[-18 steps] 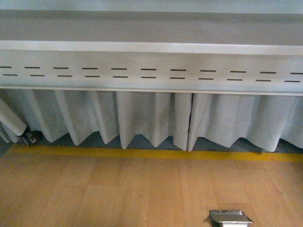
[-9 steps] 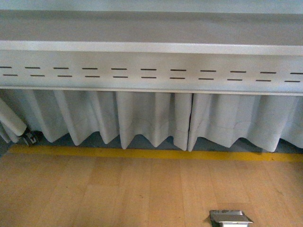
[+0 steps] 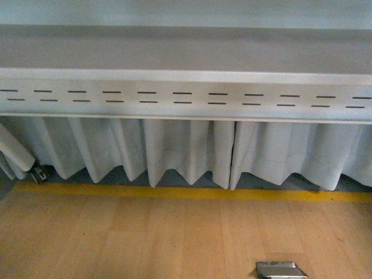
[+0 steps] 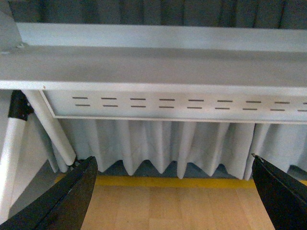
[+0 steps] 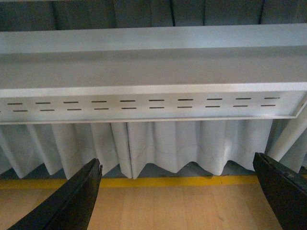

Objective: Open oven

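A long grey metal table (image 3: 186, 55) crosses the view, and its front panel (image 3: 186, 100) has two rows of short slots. A white pleated curtain (image 3: 186, 151) hangs below it. The floor (image 3: 145, 238) is light wood with a yellow line (image 3: 186, 192) near the curtain. A small metal plate (image 3: 281, 269) lies in the floor.

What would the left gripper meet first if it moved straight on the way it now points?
Probably the white curtain under the slotted metal panel. The left gripper is open and nothing nearer shows, though depth is unclear.
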Tool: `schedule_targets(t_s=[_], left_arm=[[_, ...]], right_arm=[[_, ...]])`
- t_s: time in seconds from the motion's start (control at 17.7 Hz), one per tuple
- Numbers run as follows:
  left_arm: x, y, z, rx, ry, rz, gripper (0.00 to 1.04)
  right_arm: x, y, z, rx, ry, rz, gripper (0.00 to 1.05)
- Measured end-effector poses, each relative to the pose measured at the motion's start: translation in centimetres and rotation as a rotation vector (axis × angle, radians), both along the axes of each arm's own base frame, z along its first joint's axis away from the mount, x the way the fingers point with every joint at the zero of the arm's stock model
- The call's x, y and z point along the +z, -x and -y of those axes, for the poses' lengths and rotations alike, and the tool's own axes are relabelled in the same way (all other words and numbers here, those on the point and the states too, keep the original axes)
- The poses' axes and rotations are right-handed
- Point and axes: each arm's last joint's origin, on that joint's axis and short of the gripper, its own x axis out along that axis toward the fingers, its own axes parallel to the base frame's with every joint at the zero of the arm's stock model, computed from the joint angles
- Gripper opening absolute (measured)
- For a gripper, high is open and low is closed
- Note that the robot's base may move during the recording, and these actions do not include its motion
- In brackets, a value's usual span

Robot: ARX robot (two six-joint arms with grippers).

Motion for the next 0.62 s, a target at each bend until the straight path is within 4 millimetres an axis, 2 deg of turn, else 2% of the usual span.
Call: schedule_targets(t_s=[0.62], left_arm=[[0.04,0.00,-0.01,0.002,-0.002,0.004,0.98]], right_arm=[[0.02,0.00,0.00,0.000,0.001,0.002,0.98]])
